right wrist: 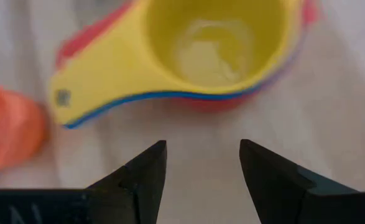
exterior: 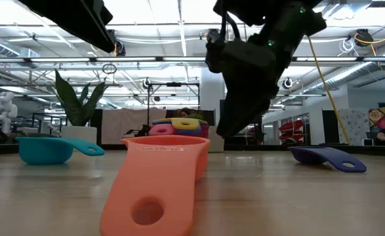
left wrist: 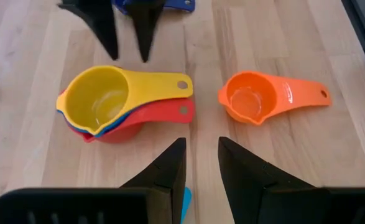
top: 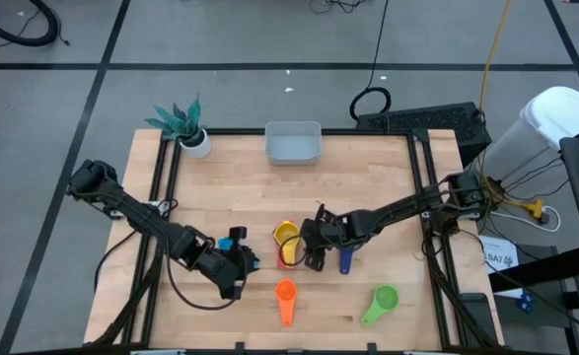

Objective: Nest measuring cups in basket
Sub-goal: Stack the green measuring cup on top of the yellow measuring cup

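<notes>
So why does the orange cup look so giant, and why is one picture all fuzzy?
In the low view the orange cup lies right by the camera, so it fills the picture, and bright ceiling lights glare behind it. In the right wrist view the yellow cup is too close and blurs. The left wrist view is sharp, and the high view is evenly lit.

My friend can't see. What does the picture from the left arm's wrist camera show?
A yellow cup sits nested in a red cup on a wooden table, with an orange cup beside them. The left pincer hangs slightly open above the table, empty.
</notes>
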